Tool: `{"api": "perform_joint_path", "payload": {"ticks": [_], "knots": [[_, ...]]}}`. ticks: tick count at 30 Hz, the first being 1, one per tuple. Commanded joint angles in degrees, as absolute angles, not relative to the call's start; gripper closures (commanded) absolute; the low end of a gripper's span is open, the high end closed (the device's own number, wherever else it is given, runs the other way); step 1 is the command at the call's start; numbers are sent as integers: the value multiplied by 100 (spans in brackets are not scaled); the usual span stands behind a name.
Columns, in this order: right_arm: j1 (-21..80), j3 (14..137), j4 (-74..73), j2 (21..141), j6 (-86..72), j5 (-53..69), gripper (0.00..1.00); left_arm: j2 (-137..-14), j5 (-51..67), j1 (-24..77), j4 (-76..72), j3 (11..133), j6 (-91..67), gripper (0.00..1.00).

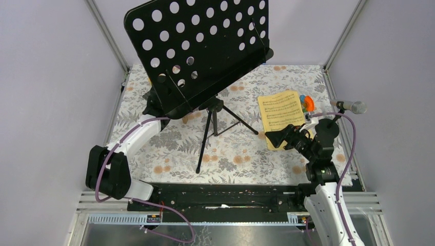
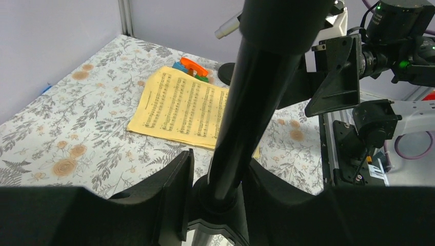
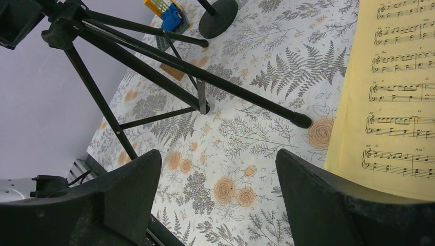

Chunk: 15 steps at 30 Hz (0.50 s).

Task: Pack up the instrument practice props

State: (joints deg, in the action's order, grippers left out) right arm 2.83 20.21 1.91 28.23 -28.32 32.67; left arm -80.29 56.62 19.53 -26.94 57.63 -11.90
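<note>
**LEFT TOOL AT STAND POLE: GRIP NOT CONFIRMED**

Left tool (image 2: 219, 160): the jaws are about half closed and sit one on each side of the pole (image 2: 246, 102), close against it. The wrist view does not show whether the pads bear on the pole. Nothing else lies between them.

The pole runs up to the rack (image 1: 195, 46), which is tilted over the far left of the bench (image 1: 241, 159). The legs (image 1: 205, 143) stand spread on the bench.

Right tool (image 3: 216, 156): the jaws are wide and empty, well above the bench just beside the pages (image 3: 395, 87). The pages lie flat at the right. A silver mic (image 1: 351, 106) rests beyond them.

Assessment: the step in hand appears to be securing the stand. Close squarely with the pole centred, and confirm hold before any lift. The rack is likely top-heavy, so keep the pole upright and move slowly. Watch the near leg, which reaches toward the pages and the right tool.
</note>
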Motion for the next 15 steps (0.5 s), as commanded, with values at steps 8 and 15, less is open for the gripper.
{"api": "perform_joint_path", "payload": {"ticks": [8,15], "knots": [[265,2206,200,2734,-2734,3388,12,-8284,5838,2004,-2596,6172,-1028,76],[265,2205,929,2994,-3446,3318,11,-8241,5723,2012,-2520,6196,-1033,100]]}}
